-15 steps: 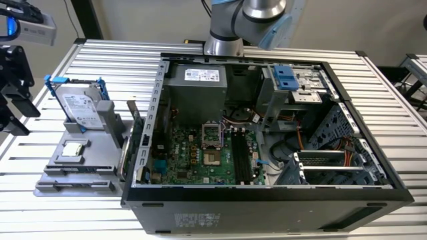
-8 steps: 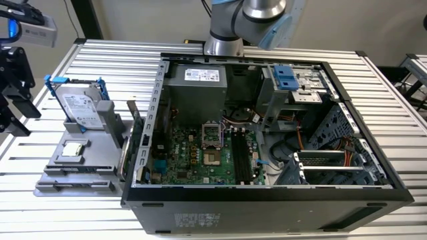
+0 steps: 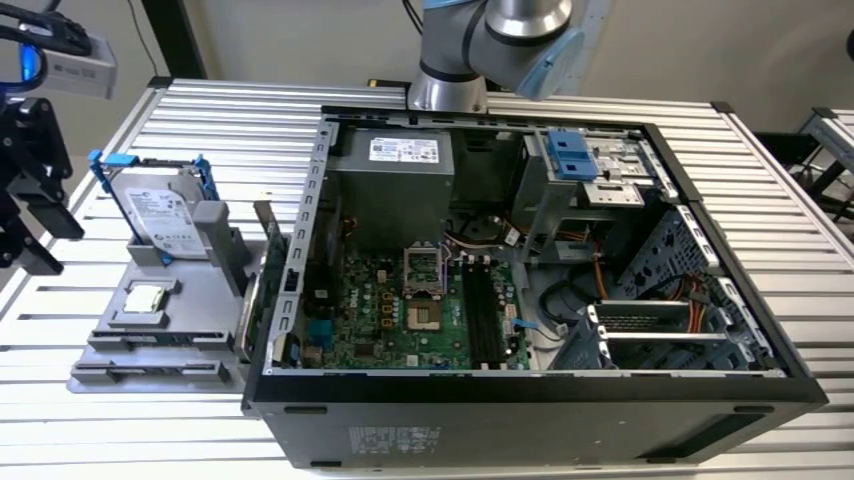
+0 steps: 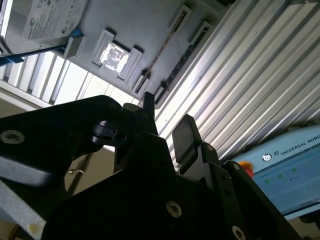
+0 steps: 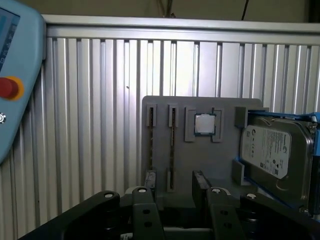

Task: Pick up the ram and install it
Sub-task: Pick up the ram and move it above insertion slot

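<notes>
The ram [image 5: 172,150] is a long thin stick standing on edge in a slot of the grey holder [image 5: 225,105], beside the small square processor [image 5: 204,123]. It also appears as a thin line in the second wrist view [image 4: 165,44] and as a greenish strip near the holder's front in the exterior view [image 3: 154,339]. My black gripper [image 5: 172,197] hangs above the table off the holder's side, apart from the ram, open with nothing between its fingers [image 4: 185,135]. In the exterior view the gripper [image 3: 40,235] is at the far left. The motherboard's black slots [image 3: 483,315] lie inside the open computer case [image 3: 534,390].
A silver hard drive in a blue bracket [image 3: 163,212] stands at the holder's far end. A light blue pendant with a red button [image 5: 10,75] lies on the ribbed metal table [image 3: 200,130]. The arm's base [image 3: 447,90] stands behind the case.
</notes>
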`<action>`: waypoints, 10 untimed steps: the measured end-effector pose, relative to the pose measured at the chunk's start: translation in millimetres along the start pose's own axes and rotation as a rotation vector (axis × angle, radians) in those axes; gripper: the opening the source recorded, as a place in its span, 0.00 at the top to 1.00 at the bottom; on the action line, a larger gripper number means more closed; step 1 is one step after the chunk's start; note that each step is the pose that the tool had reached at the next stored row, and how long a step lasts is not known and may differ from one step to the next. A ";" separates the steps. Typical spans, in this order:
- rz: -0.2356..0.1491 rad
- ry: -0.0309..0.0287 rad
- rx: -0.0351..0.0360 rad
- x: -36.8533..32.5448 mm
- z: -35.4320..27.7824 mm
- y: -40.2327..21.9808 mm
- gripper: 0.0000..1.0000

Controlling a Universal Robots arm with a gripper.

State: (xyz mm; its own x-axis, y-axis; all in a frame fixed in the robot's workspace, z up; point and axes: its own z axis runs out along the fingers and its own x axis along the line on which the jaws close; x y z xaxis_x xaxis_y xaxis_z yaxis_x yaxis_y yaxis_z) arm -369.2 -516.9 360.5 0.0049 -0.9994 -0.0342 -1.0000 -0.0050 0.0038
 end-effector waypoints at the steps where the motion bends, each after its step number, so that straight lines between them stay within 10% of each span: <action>1: 0.000 0.0000 0.0000 0.0 0.5 0.0 0.00; 10: 0.000 0.0000 0.0000 0.2 4.9 0.0 0.00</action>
State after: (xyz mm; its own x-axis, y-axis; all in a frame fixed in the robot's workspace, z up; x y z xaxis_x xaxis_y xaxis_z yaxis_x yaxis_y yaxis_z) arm -369.2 -516.9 355.6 0.0049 -0.9994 -0.0342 -1.0000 -0.0050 0.0038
